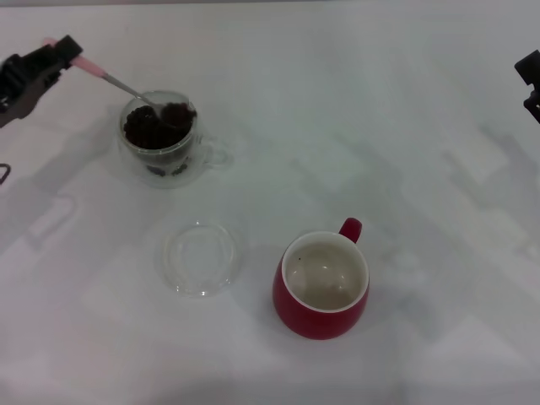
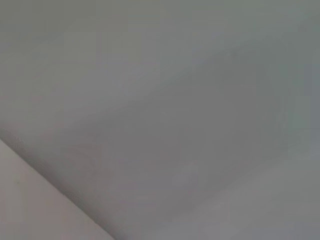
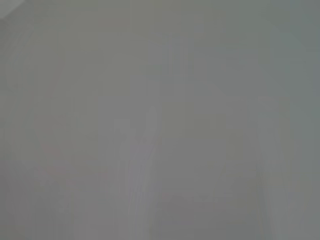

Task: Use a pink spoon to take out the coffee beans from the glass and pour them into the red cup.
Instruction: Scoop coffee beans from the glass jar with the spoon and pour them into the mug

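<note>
Pink spoon (image 1: 108,78) tilted, bowl down among dark coffee beans (image 1: 159,125) filling the clear glass (image 1: 162,143). Red cup (image 1: 321,285) upright, well apart, off-white inside nearly bare.

Bright, washed-out, soft shadows, blurred wrist views

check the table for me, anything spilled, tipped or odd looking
Nothing stands out. The glass and red cup stand upright, with no coffee beans loose on the table. The left tool holds the pink spoon dipped in the glass; the right tool sits at the far edge.
</note>
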Controlling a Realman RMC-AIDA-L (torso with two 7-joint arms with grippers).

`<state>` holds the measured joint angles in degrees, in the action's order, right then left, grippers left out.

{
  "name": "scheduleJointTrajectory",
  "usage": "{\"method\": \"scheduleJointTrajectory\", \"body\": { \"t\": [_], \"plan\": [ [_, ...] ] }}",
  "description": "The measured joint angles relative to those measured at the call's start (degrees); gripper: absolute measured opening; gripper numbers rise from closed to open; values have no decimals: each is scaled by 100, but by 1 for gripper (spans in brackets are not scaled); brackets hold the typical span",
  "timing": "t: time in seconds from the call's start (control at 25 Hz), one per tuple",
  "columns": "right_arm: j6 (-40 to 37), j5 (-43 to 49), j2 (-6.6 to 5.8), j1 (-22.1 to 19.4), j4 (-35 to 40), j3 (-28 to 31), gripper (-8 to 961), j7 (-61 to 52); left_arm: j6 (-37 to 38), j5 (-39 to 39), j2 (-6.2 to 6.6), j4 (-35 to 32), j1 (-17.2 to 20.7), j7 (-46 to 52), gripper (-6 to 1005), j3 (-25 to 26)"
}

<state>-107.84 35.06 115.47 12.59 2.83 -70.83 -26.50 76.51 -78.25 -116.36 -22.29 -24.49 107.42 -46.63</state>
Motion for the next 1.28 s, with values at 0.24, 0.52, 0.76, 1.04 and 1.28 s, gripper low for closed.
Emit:
{"method": "scheduleJointTrajectory", "body": {
  "t": [0.24, 0.52, 0.76, 1.04, 1.28],
  "plan": [
    [13, 0, 6, -2, 14, 17, 769, 36, 206, -141, -11, 23, -245, 50, 133, -400],
    [5, -9, 9, -3, 26, 77, 769, 14, 370, -156, -32, 32, -576, 142, 134, -1027],
    [-6, -26, 10, -3, 34, 87, 769, 10, 516, -157, -37, -14, -785, 155, 134, -1468],
    [1, -27, 9, -36, 18, 88, 769, 10, 758, -229, -35, -38, -916, 73, 134, -1794],
    [-1, -27, 9, -46, 2, 88, 769, 12, 846, -449, -91, -43, -993, 55, 133, -1846]
  ]
}}
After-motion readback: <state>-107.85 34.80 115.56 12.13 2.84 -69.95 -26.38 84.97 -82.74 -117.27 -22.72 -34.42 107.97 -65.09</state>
